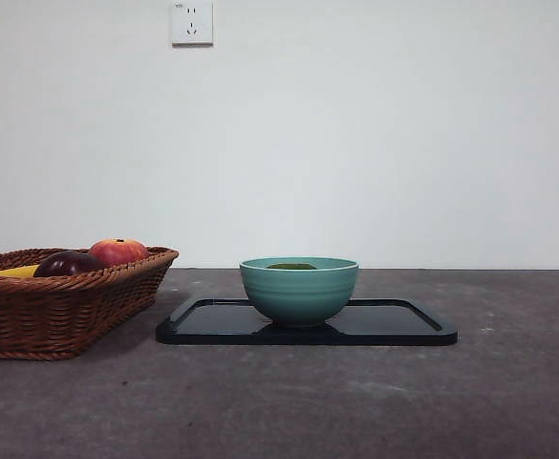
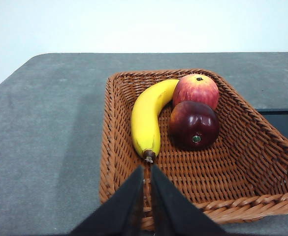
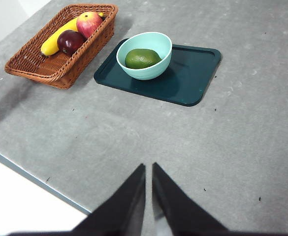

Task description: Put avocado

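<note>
The avocado (image 3: 142, 58) lies inside a pale green bowl (image 3: 144, 73), which stands on a dark tray (image 3: 193, 78) on the grey desk (image 3: 222, 147). In the front view only a sliver of the avocado (image 1: 291, 266) shows above the bowl's rim (image 1: 298, 287), and the tray (image 1: 403, 330) reads as black.

The right gripper (image 3: 148, 169) hangs well back from the tray, clenched on nothing, its two black jaws nearly touching (a thin slit remains between them). Bowl and avocado lie far ahead of it and slightly to one side.

The left gripper (image 2: 147, 171) hovers at the near rim of a wicker basket (image 2: 119, 147), likewise clenched and empty, jaws almost together. Just ahead of its tips lies a banana (image 2: 146, 118), stem end nearest the gripper. Beyond it, a dark maroon fruit (image 2: 194, 124) rests against a red apple (image 2: 195, 90), the apple farther from the gripper.

From the front, the basket (image 1: 59, 311) stands just beside the tray, with the apple (image 1: 118, 251), the maroon fruit (image 1: 67, 263) and a tip of the banana (image 1: 11, 272) showing over its rim. A wall socket (image 1: 191, 22) sits on the white wall behind.
</note>
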### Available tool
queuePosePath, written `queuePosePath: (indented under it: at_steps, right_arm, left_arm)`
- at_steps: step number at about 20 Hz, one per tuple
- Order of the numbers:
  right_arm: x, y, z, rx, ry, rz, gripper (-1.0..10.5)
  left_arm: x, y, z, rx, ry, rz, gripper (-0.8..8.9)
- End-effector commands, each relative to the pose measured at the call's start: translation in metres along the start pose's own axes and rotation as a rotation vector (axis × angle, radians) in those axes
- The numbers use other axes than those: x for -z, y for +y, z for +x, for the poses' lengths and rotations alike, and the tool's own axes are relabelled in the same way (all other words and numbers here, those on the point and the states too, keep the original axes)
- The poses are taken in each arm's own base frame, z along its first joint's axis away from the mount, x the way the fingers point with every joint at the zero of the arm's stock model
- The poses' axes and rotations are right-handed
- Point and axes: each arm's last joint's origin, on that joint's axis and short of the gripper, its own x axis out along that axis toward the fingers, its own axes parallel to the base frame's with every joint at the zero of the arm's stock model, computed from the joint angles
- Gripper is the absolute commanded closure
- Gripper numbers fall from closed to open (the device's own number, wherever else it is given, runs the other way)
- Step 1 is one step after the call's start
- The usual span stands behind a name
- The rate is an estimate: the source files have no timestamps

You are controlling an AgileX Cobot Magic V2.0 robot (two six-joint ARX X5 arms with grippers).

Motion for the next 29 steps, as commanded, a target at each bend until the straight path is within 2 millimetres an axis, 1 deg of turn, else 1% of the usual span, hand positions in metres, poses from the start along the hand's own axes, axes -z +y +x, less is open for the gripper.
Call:
queuePosePath:
  at_steps: [1, 3, 4, 5, 7, 9, 12, 13, 15, 18, 23, 29]
  right_arm:
    - [-0.002, 0.001, -0.001, -0.012, -0.012, 0.005, 9.3]
    - [-0.002, 0.001, -0.001, -0.008, -0.013, 0.006, 9.3]
    - [-0.002, 0.0, -0.001, 0.011, -0.018, -0.024, 9.3]
    - [-0.002, -0.001, 0.0, 0.075, -0.031, -0.113, 9.3]
    - [-0.004, -0.004, 0.006, 0.226, -0.095, -0.158, 9.3]
    - [-0.008, -0.01, 0.023, 0.363, -0.203, -0.161, 9.3]
    - [-0.005, -0.028, 0.06, 0.472, -0.393, -0.128, 9.3]
    - [0.0, -0.035, 0.072, 0.483, -0.44, -0.122, 9.3]
    - [0.017, -0.051, 0.095, 0.504, -0.48, -0.114, 9.3]
    - [0.045, -0.07, 0.116, 0.552, -0.485, -0.096, 9.3]
    - [0.066, -0.081, 0.131, 0.532, -0.459, -0.113, 9.3]
    - [0.079, -0.086, 0.139, 0.523, -0.43, -0.11, 9.3]
  left_arm:
    - [0.007, 0.0, 0.002, 0.011, 0.026, -0.006, 7.9]
    - [0.007, 0.0, 0.002, 0.011, 0.026, -0.006, 7.9]
    - [0.007, 0.0, 0.002, 0.011, 0.026, -0.006, 7.89]
    - [0.007, 0.0, 0.002, 0.011, 0.026, -0.006, 7.9]
    - [0.007, 0.0, 0.002, 0.011, 0.026, -0.006, 7.9]
    - [0.007, 0.0, 0.002, 0.011, 0.026, -0.006, 7.89]
    - [0.007, 0.0, 0.002, 0.011, 0.026, -0.006, 7.9]
    - [0.007, 0.0, 0.002, 0.011, 0.026, -0.006, 7.9]
    - [0.007, 0.0, 0.002, 0.01, 0.026, -0.006, 7.9]
    - [0.007, 0.0, 0.002, 0.011, 0.026, -0.006, 7.89]
    - [0.007, 0.0, 0.002, 0.01, 0.026, -0.006, 7.89]
    - [0.007, 0.0, 0.002, 0.01, 0.026, -0.006, 7.9]
